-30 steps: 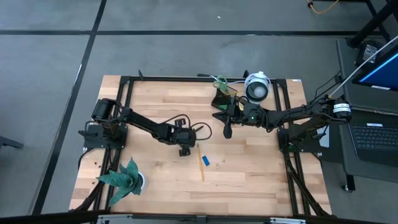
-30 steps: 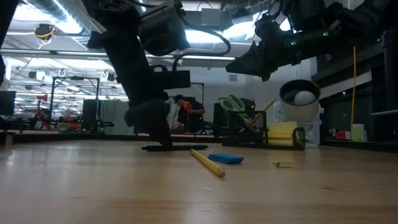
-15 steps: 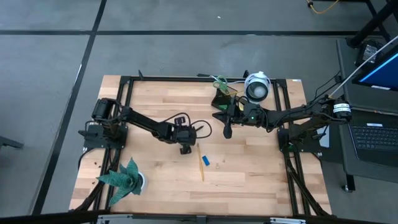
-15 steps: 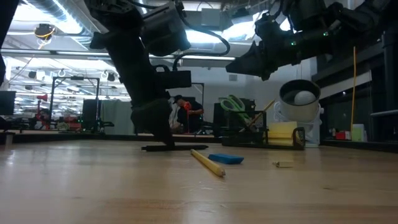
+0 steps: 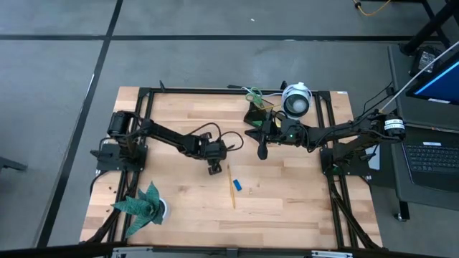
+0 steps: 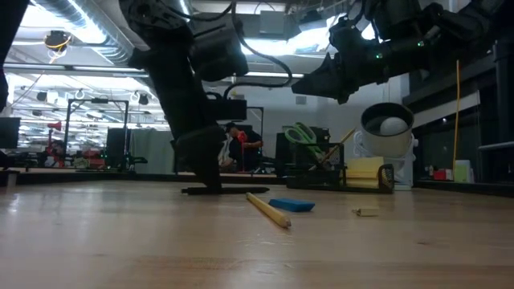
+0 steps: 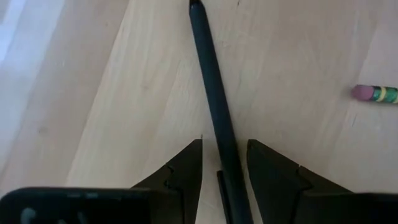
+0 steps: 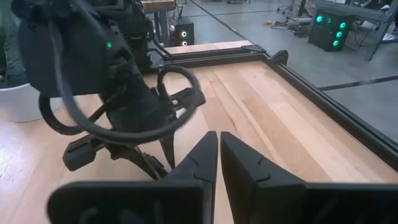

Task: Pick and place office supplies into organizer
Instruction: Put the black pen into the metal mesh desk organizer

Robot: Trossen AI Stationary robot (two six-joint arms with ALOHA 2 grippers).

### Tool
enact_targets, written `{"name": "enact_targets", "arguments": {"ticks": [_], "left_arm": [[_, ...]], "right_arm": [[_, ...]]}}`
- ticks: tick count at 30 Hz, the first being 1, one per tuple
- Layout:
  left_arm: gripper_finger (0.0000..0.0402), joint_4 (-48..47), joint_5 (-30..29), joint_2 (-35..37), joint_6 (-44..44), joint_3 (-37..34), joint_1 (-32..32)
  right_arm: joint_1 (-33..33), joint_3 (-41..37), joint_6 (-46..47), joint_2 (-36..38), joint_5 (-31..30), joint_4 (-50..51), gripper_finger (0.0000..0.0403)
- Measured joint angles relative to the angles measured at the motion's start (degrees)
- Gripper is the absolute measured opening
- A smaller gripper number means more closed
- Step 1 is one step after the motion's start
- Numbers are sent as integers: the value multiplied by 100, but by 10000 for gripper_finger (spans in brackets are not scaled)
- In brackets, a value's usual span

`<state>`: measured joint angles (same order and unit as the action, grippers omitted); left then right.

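A black pen [image 7: 214, 106] lies flat on the table, and its body runs between the fingers of my left gripper [image 7: 224, 142]. That gripper is open and points down at mid-table [image 5: 214, 166], one finger on each side of the pen with a thin gap showing. Its tips are down at the tabletop [image 6: 210, 185]. A yellow pencil [image 5: 232, 188], a small blue block [image 5: 237, 185] and a tiny yellowish-tan piece [image 5: 252, 191] lie on the wood to its right. The black organizer [image 5: 255, 118] holds green-handled scissors [image 6: 301, 132] and a yellow sticky-note pad [image 6: 363, 171]. My right gripper [image 5: 262, 150] hovers shut in front of the organizer.
A round white camera-like device [image 5: 295, 100] stands beside the organizer at the far right. A green paper plant [image 5: 143, 204] sits near the near-left corner. A black frame rail [image 8: 323, 102] runs along the table's edges. Bare wood lies near the pencil [image 6: 269, 210].
My left gripper has shifted a little toward the far edge and slightly right, staying low over the pen. The pen, pencil and block lie where they were. The right arm has kept still.
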<state>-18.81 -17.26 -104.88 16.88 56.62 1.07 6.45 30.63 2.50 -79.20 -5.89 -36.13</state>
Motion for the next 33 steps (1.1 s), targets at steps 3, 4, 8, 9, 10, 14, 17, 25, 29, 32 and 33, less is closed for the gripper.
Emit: {"name": "enact_targets", "arguments": {"ticks": [3, 4, 8, 9, 10, 14, 17, 25, 29, 32, 33], "left_arm": [[120, -26, 239, -17, 0, 6, -103], [120, -26, 392, -52, 2, 6, -136], [113, -134, 711, -83, 9, 5, -204], [108, -178, 741, -98, 28, 12, -206], [102, -208, 737, -98, 55, 11, -202], [68, -295, 761, -103, -28, 19, -197], [39, -299, 764, -105, -358, 19, -144], [25, -210, 290, -17, -974, -15, 58], [30, -450, -221, 277, -1262, -90, 147], [26, -367, -447, 632, -1322, -49, 141], [25, -382, -520, 753, -1325, -46, 124]], "right_arm": [[0, 0, 0, 0, 0, -3, 25], [-1, 0, 0, 0, 0, -1, 25], [-2, 0, 0, 0, 0, -1, 25], [0, 0, 0, 0, 0, 0, 26], [-2, 0, 0, 0, 0, -1, 26], [-1, 0, 0, 0, 0, -3, 26], [0, 0, 1, 0, 0, -1, 26], [-1, 0, 1, 0, 0, -1, 26], [-2, 0, 24, 0, 0, -6, 26], [-2, 0, 3, 0, 0, -30, 26], [1, 0, -20, 0, 0, -25, 26]]}}
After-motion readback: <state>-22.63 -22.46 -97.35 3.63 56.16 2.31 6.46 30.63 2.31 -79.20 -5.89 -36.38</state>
